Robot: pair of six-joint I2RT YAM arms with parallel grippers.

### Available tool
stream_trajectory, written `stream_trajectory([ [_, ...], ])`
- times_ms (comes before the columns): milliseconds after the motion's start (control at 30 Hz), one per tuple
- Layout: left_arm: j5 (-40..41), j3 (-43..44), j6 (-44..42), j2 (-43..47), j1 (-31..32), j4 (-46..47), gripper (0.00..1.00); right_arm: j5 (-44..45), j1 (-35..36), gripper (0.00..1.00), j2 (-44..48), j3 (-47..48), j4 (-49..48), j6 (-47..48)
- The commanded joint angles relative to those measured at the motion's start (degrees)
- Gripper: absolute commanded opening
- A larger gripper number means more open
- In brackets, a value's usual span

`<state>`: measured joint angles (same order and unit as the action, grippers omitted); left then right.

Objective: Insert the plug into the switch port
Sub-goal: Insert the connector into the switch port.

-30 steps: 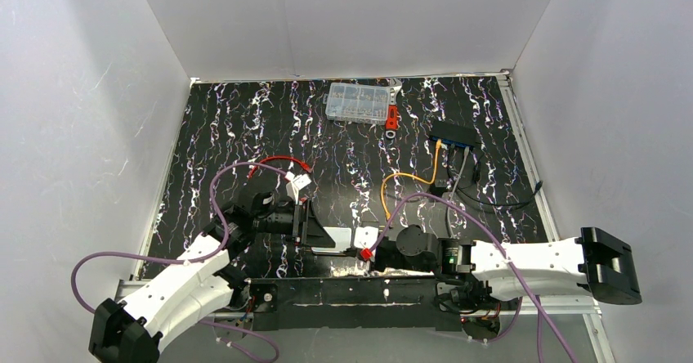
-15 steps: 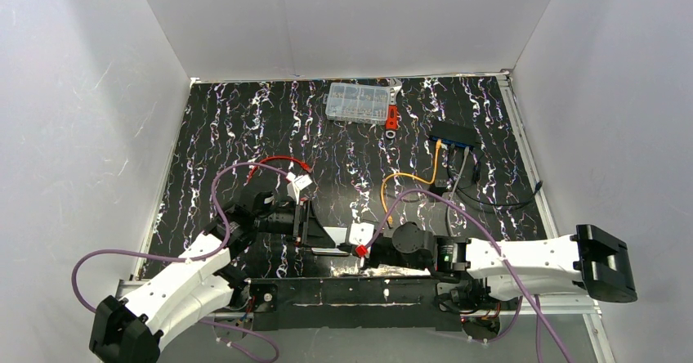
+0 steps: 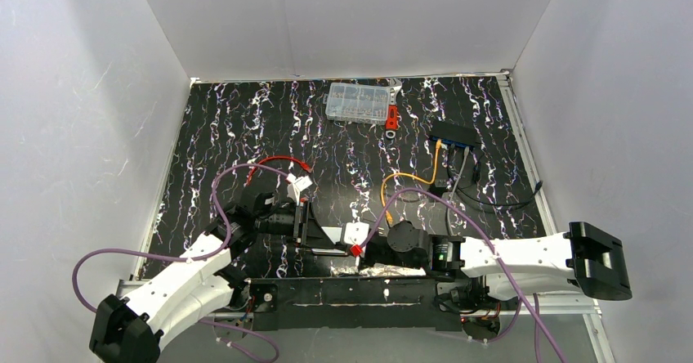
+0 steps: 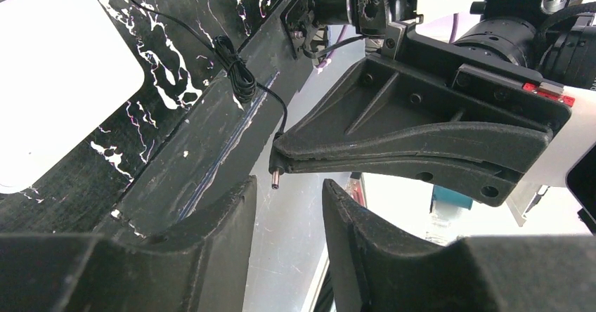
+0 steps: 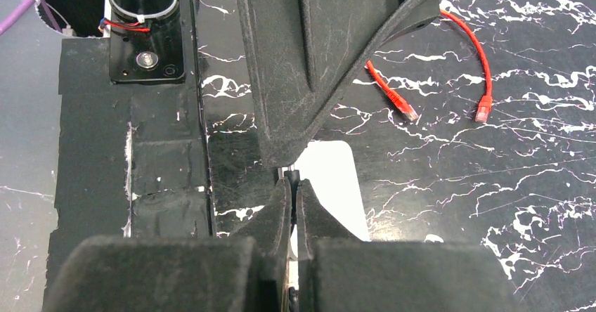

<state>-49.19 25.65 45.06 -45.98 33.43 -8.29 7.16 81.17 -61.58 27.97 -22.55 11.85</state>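
Note:
The switch, a flat black box with a blue-edged face, sits at the back right. An orange cable runs from its ports and loops forward; its free end lies on the mat, the plug too small to make out. My right gripper is shut on a thin black cable's barrel plug, held just in front of my left gripper. The left gripper is open and empty. Both are far from the switch.
A white-grey rounded box lies beside the grippers. A red wire lies left of centre. A clear parts case and a red piece sit at the back. Black cables trail from the switch.
My right arm has moved left, bringing its gripper with the black plug closer to the left gripper. The white-grey box has not moved. The left arm has barely moved.

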Motion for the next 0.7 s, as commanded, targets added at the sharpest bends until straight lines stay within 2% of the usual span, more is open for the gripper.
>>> stream_trajectory([
  [0, -1.5, -0.6, -0.2, 0.1, -0.3, 0.6, 0.36, -0.1, 0.0, 0.01, 0.1, 2.6, -3.9, 0.2],
  [400, -1.4, -0.7, -0.2, -0.4, -0.3, 0.8, 0.25, -0.6, 0.0, 0.01, 0.3, 1.9, -5.1, -0.1],
  [667, -1.4, -0.8, -0.2, -0.9, -0.3, 1.1, 0.08, -1.4, 0.0, 0.01, 0.5, 1.4, -5.2, -0.2],
])
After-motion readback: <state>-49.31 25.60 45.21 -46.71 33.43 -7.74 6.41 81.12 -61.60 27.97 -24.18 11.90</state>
